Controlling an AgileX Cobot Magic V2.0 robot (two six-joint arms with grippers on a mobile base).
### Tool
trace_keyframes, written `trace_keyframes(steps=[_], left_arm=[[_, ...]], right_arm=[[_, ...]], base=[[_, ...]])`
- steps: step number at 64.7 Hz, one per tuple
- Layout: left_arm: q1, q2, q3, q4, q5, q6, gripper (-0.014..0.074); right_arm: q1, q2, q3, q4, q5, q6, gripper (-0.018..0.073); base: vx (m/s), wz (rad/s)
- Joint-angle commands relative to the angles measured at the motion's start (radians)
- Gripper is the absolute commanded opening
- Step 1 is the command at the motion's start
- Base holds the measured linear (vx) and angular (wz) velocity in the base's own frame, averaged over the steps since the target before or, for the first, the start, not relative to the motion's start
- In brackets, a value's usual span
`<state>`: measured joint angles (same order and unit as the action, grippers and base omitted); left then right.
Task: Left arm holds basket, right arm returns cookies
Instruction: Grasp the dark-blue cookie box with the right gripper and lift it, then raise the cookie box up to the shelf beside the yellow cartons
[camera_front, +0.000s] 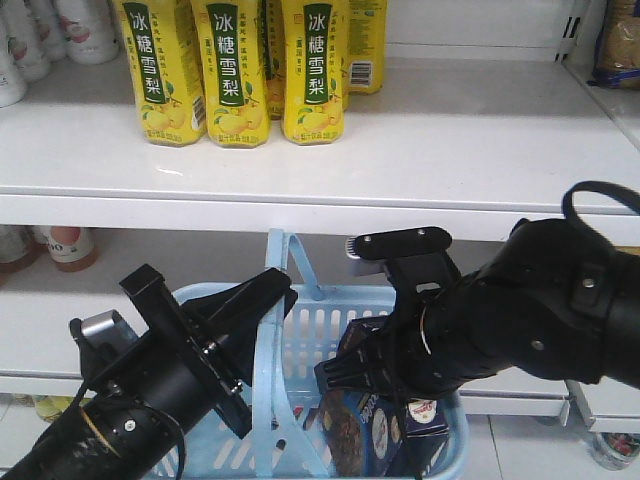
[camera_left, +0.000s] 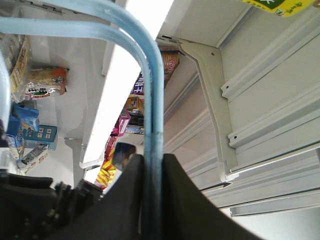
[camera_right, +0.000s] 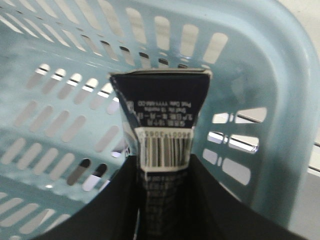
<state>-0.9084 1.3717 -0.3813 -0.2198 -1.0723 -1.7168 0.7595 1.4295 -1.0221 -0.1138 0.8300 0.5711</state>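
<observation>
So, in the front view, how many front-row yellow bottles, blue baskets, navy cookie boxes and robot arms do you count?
Front-row yellow bottles: 3
Blue basket: 1
Navy cookie box: 1
Left arm, right arm: 2
Total: 7

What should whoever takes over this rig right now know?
Left gripper: shut on the basket handles, holding it before the shelves.
Right gripper: shut on the cookies, box down inside the basket.
Done: both grips made.
Left: lift the box clear and set it back on the shelves; keep the basket steady.
</observation>
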Motion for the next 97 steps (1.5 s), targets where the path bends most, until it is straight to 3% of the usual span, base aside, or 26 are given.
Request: trace_keyframes(steps=[1,64,97], left_arm=[[0.002,-0.032,-0.032,-0.008,-0.3,-0.004,-0.0003],[0.002,-0.032,-0.032,-0.008,-0.3,-0.004,-0.0003],[0.002,-0.032,-0.032,-0.008,-0.3,-0.004,-0.0003]], right_arm=[[-0.001,-0.073,-0.027,-0.019,-0.04,-0.005,-0.0011],[-0.001,-0.555,-0.027,-0.028,-0.034,0.037,-0.0006],[-0.002,-0.729,-0.027,-0.348,-0.193,0.044,-0.0006]], base=[[0.0,0.0],[0.0,0.0],[0.0,0.0]])
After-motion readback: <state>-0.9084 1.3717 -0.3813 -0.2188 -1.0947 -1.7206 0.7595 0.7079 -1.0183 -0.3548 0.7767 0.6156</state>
